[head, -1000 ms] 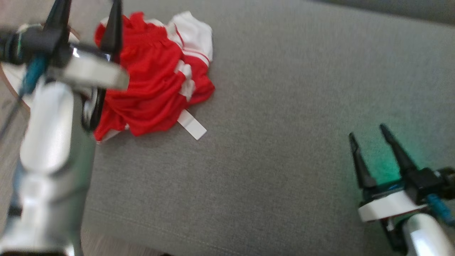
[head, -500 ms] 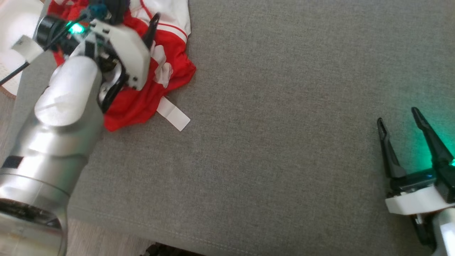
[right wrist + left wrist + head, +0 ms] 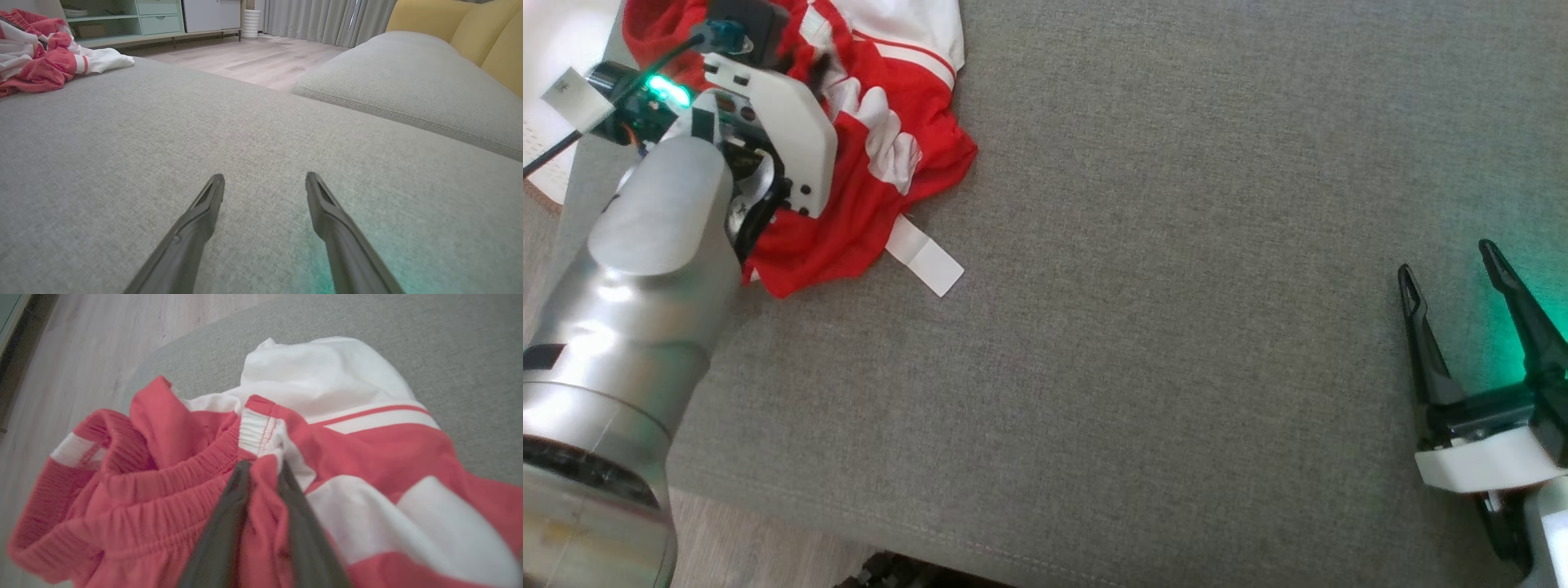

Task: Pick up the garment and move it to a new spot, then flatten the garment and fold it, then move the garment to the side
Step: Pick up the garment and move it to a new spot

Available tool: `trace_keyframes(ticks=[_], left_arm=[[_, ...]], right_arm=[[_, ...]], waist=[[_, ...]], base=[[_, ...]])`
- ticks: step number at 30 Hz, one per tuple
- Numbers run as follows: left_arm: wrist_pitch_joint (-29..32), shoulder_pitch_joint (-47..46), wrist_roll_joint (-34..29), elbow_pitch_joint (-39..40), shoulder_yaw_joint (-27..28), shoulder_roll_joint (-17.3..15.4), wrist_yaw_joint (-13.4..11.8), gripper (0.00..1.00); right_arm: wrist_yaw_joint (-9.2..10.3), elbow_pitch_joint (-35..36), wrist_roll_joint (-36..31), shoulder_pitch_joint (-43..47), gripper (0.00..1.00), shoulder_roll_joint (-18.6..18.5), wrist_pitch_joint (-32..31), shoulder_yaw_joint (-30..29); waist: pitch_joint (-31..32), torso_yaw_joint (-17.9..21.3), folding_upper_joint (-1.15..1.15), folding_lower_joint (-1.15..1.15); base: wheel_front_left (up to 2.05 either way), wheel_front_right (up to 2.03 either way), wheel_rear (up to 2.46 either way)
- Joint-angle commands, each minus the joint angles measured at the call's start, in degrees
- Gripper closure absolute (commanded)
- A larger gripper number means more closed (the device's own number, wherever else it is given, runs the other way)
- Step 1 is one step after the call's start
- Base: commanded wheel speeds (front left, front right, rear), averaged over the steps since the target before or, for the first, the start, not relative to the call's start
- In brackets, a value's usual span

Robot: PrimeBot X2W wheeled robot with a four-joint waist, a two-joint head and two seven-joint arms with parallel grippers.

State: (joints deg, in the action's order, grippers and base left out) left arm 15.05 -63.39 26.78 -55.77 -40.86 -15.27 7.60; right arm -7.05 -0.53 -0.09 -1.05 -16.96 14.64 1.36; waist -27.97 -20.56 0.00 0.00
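Step one, the pick-up. Your left gripper [image 3: 263, 465] has its fingers pinched on a red fold of the garment [image 3: 882, 147], bunched at the far left of the sofa cushion [image 3: 1176, 327]. Right gripper [image 3: 1445, 257] sits near right, fingers apart. Next move - lift it clear and carry it toward the cushion's middle.

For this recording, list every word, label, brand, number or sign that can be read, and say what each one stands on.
No text can be read in any view.
garment: white patches on the red cloth, possibly print, too crumpled to read.
white tag sticking out from the garment: no marks can be made out.
white tab on the cable by the left wrist: blurred, nothing legible.
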Motion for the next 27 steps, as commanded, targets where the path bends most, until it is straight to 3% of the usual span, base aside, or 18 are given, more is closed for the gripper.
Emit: trace_keyframes(ticks=[1, 8, 19, 27], left_arm=[[-0.1, -2.2, 1.4, 0.6, 0.5, -2.4, -0.1, 1.0], [-7.2, -3.8, 4.5, 3.0, -4.2, -4.5, -0.1, 1.0], [-14.0, -10.0, 2.5, 6.7, -7.2, -8.6, -0.1, 1.0], [-12.7, -12.2, 2.7, 15.5, -9.5, -11.3, -0.1, 1.0]], right_arm=[[-0.44, 1.4, -0.2, -0.4, 0.0, -0.4, 0.4, 1.3], [-0.44, 1.9, 0.1, -1.8, 0.0, 0.9, 0.4, 1.2], [-0.44, -0.6, 1.3, -3.8, 0.0, 5.8, 0.4, 3.1], [-0.44, -3.1, 2.8, -1.5, 0.0, 11.5, 0.4, 4.8]], waist=[[0.0, -0.1, 0.0, 0.0], [1.7, 0.0, 0.0, 0.0], [10.1, 3.5, 0.0, 0.0], [20.8, 12.5, 0.0, 0.0]], base=[[0.0, 0.0, 0.0], [0.0, 0.0, 0.0], [0.0, 0.0, 0.0], [0.0, 0.0, 0.0]])
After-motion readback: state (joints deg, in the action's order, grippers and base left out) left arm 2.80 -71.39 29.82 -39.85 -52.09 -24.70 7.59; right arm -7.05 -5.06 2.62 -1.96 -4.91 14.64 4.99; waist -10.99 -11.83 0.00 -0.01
